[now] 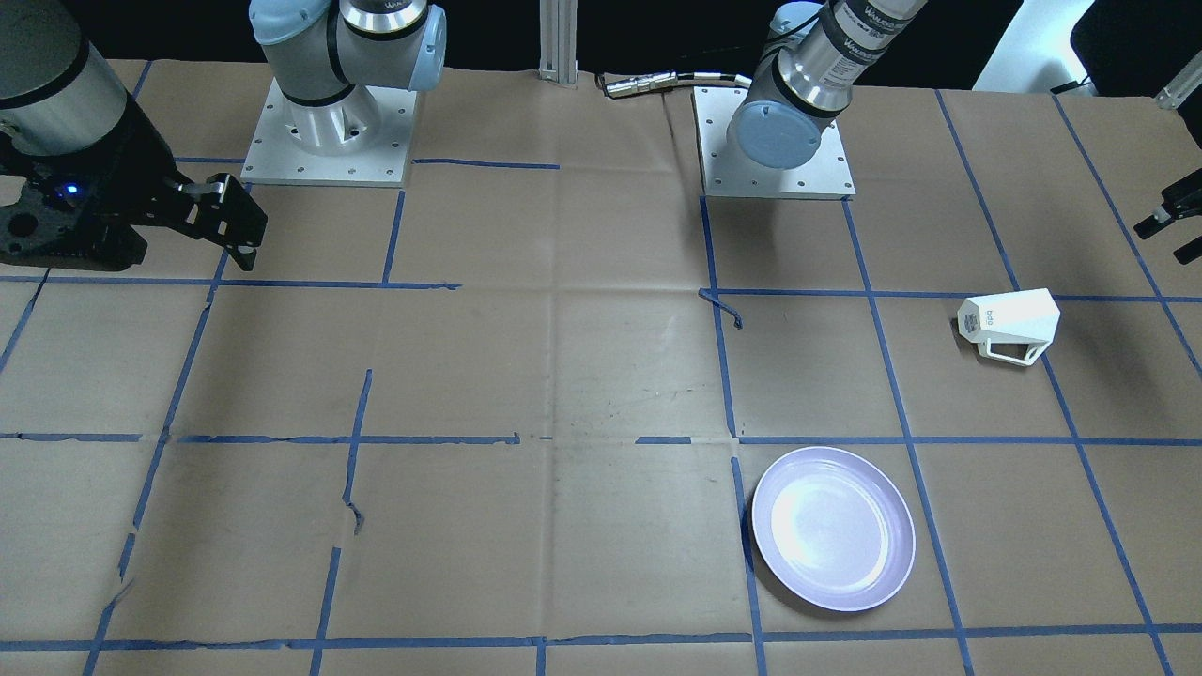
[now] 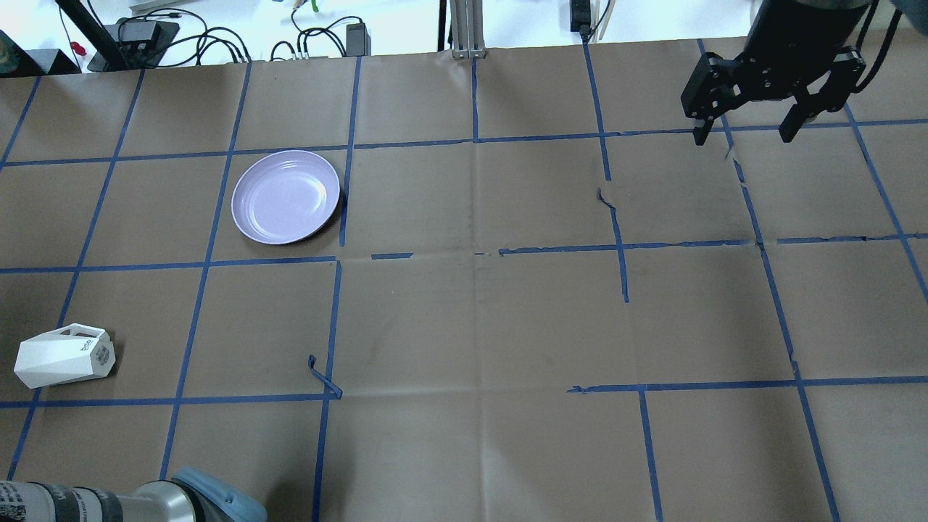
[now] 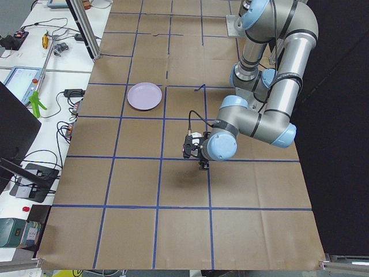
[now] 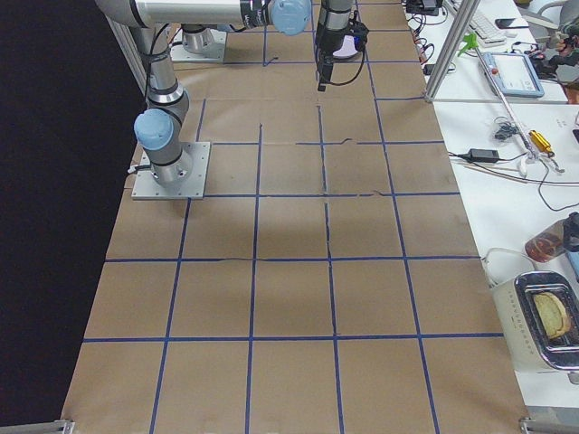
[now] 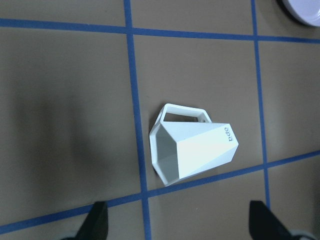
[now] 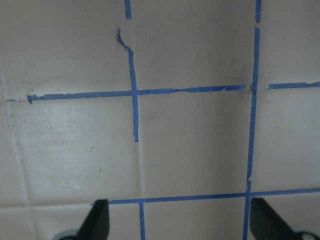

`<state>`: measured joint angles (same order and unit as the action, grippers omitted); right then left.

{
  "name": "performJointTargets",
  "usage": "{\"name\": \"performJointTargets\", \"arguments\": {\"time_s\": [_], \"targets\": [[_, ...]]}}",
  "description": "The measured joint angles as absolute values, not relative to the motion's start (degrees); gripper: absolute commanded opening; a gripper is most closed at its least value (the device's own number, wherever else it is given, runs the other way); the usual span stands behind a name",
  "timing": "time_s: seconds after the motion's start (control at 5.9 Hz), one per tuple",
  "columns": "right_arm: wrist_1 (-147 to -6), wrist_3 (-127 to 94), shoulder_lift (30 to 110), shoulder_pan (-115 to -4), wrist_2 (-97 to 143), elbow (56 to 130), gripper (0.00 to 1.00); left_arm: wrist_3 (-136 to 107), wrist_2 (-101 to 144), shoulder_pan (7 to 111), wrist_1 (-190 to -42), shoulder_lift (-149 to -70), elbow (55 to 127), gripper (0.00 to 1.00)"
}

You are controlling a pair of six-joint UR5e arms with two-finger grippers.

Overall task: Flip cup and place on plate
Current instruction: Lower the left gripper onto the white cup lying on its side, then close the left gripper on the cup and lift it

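The white faceted cup [image 1: 1009, 324] lies on its side on the paper-covered table, handle to one side, mouth facing away from the table's middle. It also shows in the overhead view [image 2: 64, 357] and the left wrist view [image 5: 192, 150]. The lavender plate [image 1: 833, 529] sits empty, apart from the cup, and shows overhead [image 2: 286, 196]. My left gripper [image 5: 180, 225] is open and empty above the table, with the cup just beyond its fingertips [image 5: 97, 220]; it shows at the front view's right edge [image 1: 1167, 238]. My right gripper [image 2: 742, 134] is open and empty, far from both.
Brown paper with a blue tape grid covers the table [image 2: 478, 326]. A loose curl of tape [image 2: 322, 377] lies between the cup and the table's middle. A metal post [image 2: 467, 29] stands at the far edge. Both arm bases [image 1: 329, 131] stand at the robot's side.
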<state>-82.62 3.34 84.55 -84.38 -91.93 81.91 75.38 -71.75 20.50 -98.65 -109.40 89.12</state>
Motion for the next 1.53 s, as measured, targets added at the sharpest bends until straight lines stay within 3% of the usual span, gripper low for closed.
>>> {"name": "performJointTargets", "arguments": {"time_s": [1.02, 1.19, 1.53], "targets": [[-82.62, 3.34, 84.55, -84.37, -91.93, 81.91, 1.00, 84.12, -63.08, 17.22, -122.75, -130.86, 82.64, 0.98], [-82.62, 3.34, 84.55, -84.37, -91.93, 81.91, 1.00, 84.62, -61.92, 17.22, -125.65, -133.09, 82.59, 0.93], [-82.62, 3.34, 84.55, -84.40, -91.93, 81.91, 1.00, 86.09, -59.62, 17.22, -129.92, -135.68, 82.50, 0.14]]}}
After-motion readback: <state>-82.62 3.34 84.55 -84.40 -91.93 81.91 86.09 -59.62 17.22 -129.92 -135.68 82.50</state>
